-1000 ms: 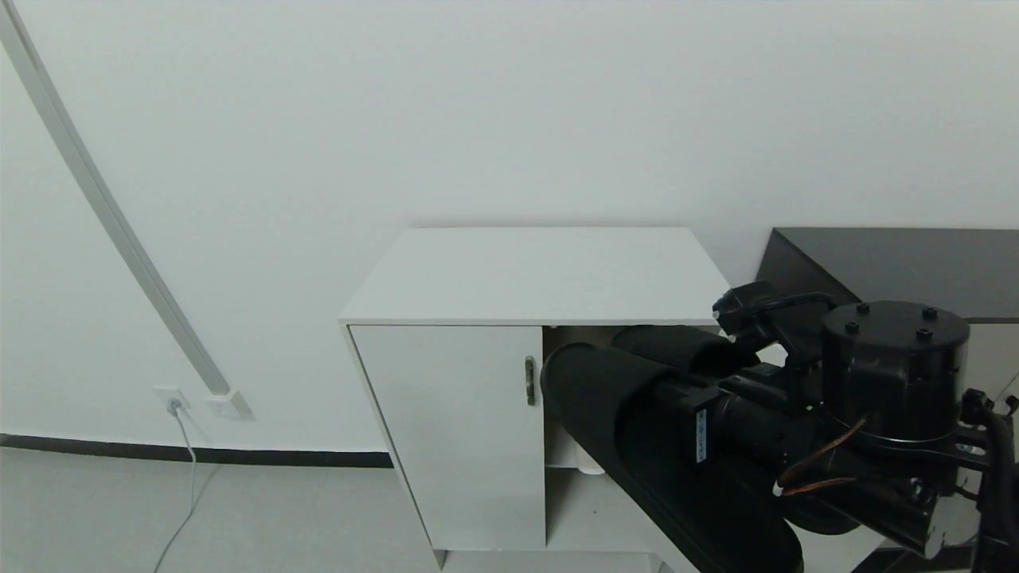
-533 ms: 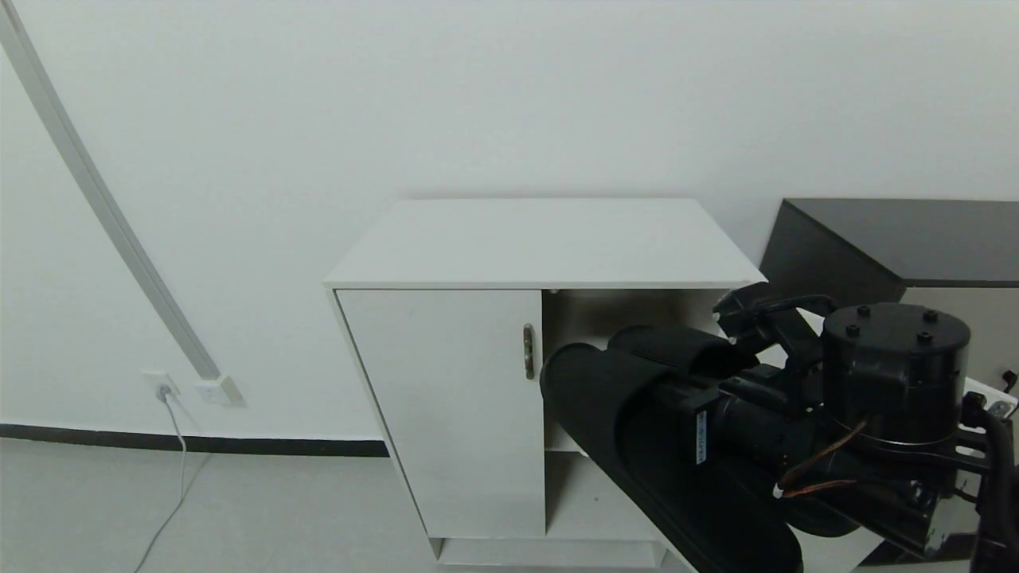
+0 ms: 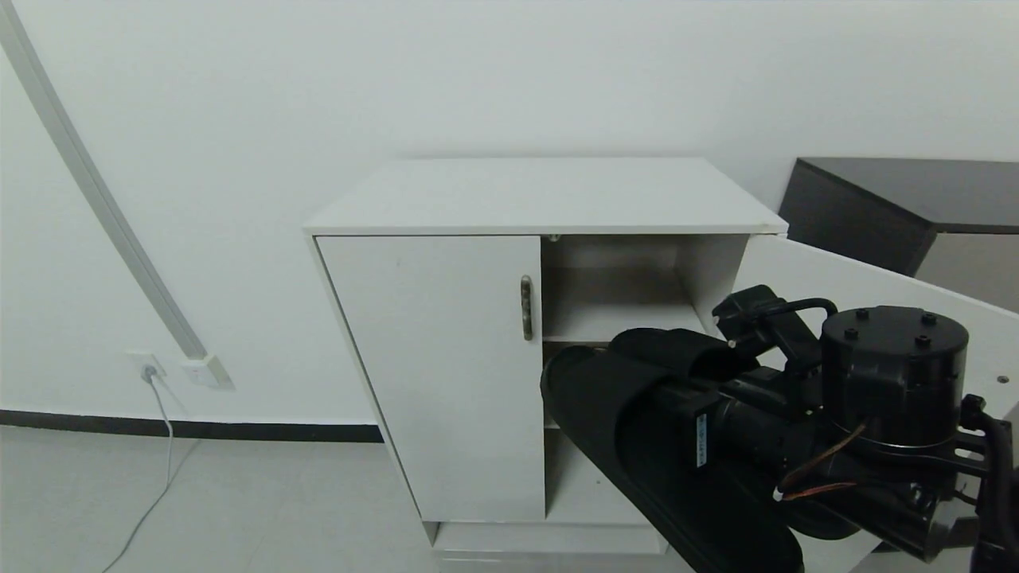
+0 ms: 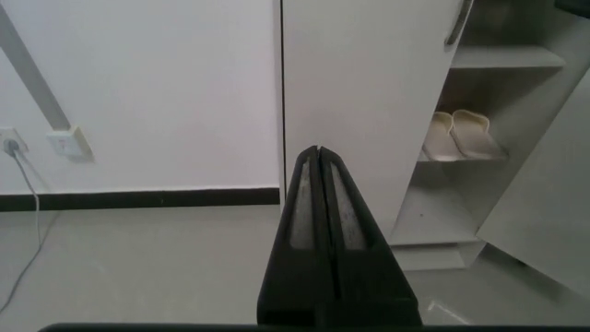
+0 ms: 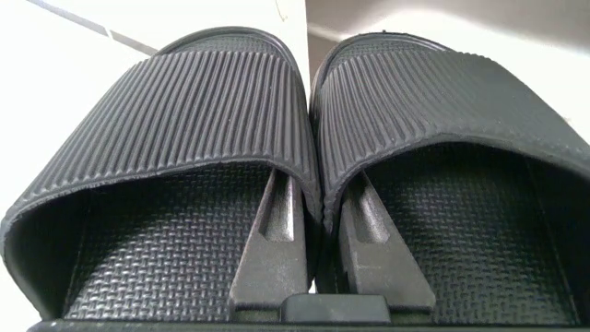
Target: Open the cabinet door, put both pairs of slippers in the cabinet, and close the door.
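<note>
The black slippers (image 3: 637,422) are held as a pair just in front of the cabinet (image 3: 541,195), toes toward its right half, where the right door (image 3: 876,286) is swung open. The right tool (image 5: 320,212) is clamped on them, one finger slid under each strap so that the two touching inner walls are pinched together. The slippers are judged light, soft and ribbed: grippy rather than slippery and not fragile, though the long soles may sag or swing. The straps are judged the soundest place to take hold. The left tool (image 4: 319,184) is fully closed on nothing, facing the left door (image 4: 369,92). A pale pair of slippers (image 4: 464,134) lies on a shelf (image 4: 433,159) inside.
</note>
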